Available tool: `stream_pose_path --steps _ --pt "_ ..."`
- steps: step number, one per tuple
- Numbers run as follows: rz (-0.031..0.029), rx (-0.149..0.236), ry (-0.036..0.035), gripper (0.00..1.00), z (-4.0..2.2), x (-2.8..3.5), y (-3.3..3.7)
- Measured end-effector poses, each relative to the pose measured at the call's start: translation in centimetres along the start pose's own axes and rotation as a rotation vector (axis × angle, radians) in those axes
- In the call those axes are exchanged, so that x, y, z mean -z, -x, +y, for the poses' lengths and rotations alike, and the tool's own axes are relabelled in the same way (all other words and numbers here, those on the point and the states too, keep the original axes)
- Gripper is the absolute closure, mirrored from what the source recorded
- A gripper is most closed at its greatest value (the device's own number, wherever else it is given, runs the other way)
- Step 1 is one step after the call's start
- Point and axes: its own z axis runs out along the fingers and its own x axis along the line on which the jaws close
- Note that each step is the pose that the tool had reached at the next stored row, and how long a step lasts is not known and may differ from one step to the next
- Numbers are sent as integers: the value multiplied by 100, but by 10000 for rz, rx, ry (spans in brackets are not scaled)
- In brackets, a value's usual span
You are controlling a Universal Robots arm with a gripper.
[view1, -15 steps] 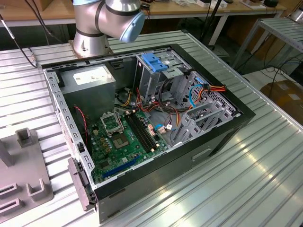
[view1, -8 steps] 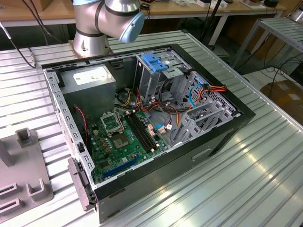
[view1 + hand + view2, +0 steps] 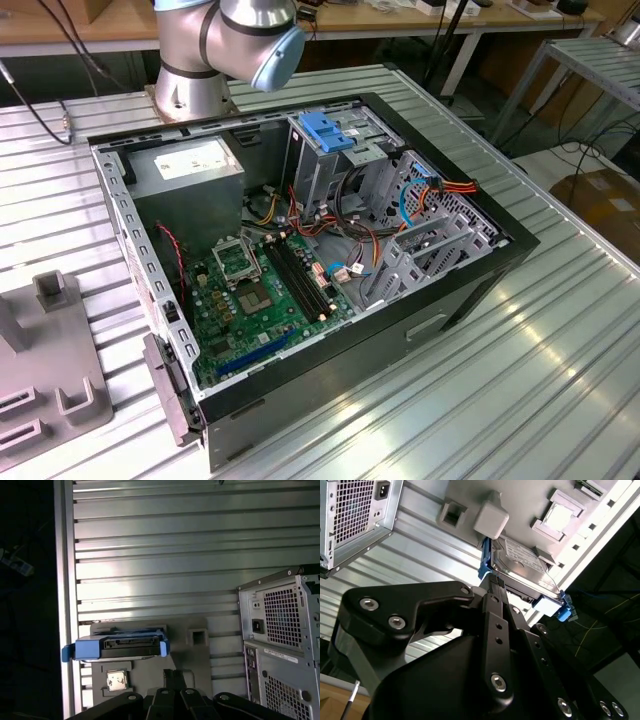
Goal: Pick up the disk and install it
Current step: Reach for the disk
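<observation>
Exterior view: an open case point(image 3: 300, 250) lies on its side on the ribbed metal worktop point(image 3: 520, 380), mid-frame. Inside it, a green motherboard point(image 3: 262, 290) sits lower left and a power supply point(image 3: 190, 165) upper left. A drive cage with a blue latch point(image 3: 330, 130) is at top centre. The arm point(image 3: 230, 40) stands at the top edge. A grey fixture point(image 3: 50, 370) lies low at the exterior view's left.

Second wrist view: the disk point(image 3: 520, 560) is a flat silver-grey metal slab. Its broad face, turned toward the camera, carries a white label point(image 3: 522, 555) with black print. Blue rails point(image 3: 484, 565) run along two opposite sides. It sits in the fixture point(image 3: 520, 500), at the worktop's edge and well apart from the case point(image 3: 355, 515). The black gripper point(image 3: 494, 580) reaches to the disk's near edge. Whether it touches, I cannot tell, but it is shut and holds nothing.

First wrist view: the disk point(image 3: 117, 647) shows its thin connector edge between the two rails, so it appears to stand on edge in the fixture point(image 3: 200, 655). A small silver chip point(image 3: 117, 680) rests in a recess just beside it. The gripper point(image 3: 173, 674) is near the disk. The rear of the case point(image 3: 280, 645) stands well apart from both.
</observation>
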Motion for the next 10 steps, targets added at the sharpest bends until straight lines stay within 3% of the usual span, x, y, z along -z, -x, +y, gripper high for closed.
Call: stream_pose_path --steps 10 --pt "0 0 0 90 -13 5 -174"
